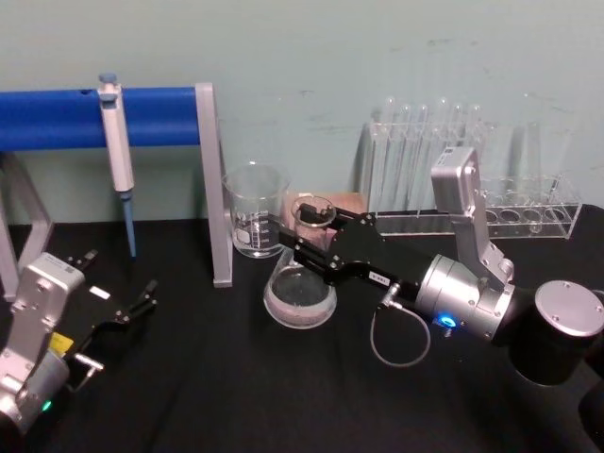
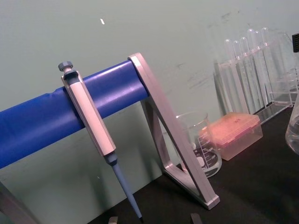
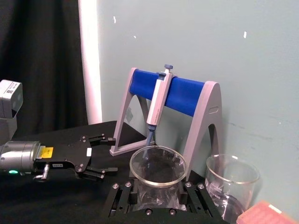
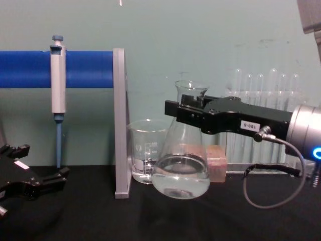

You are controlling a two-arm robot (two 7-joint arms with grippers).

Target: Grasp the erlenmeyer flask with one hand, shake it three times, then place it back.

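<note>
1. The clear glass conical erlenmeyer flask (image 4: pixel 180 170), holding a little clear liquid, is held up at mid-table, above the black table (image 1: pixel 236 396).
2. The black boxy right gripper (image 4: pixel 189 113) is clenched around its narrow neck.
3. A clear straight-sided glass beaker (image 4: pixel 146 150) stands just behind it.
4. The left gripper (image 1: pixel 121 274) hangs spread wide, well apart to the left.

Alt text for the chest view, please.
The right gripper, reaching in from the right, is clamped on the neck of the erlenmeyer flask, which holds a little clear liquid. Behind stand a beaker and a blue stand holding a pipette; the left gripper sits open at lower left.
</note>
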